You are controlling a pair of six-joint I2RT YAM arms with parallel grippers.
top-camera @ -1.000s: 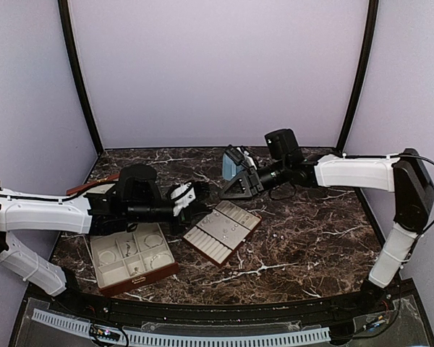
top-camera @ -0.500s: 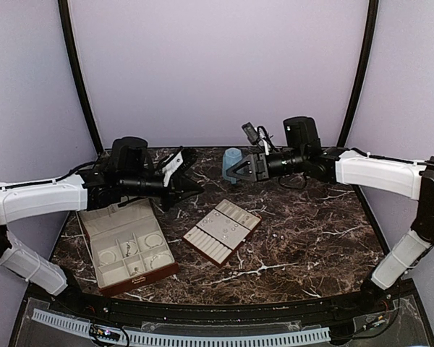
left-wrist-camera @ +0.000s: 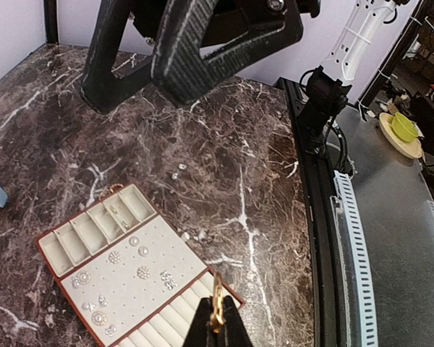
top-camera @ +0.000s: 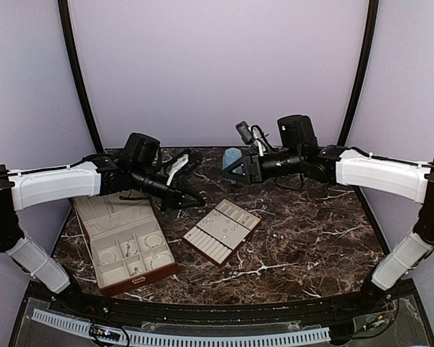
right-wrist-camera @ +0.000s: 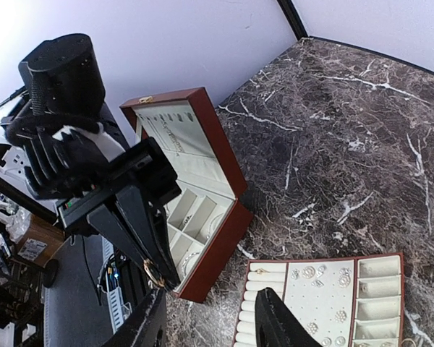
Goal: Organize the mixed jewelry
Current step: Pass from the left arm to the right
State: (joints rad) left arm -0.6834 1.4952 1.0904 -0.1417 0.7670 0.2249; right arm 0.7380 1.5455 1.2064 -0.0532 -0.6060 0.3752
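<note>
Gold-coloured trinket [left-wrist-camera: 217,302] between the tips of the left hand [left-wrist-camera: 217,322]

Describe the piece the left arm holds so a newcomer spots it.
Find the reddish-brown box at the table's left. Beside it hangs the left gripper, fingers shut on a small ring. Unlike the silvery pieces in the tray, it looks golden and is held aloft.
</note>
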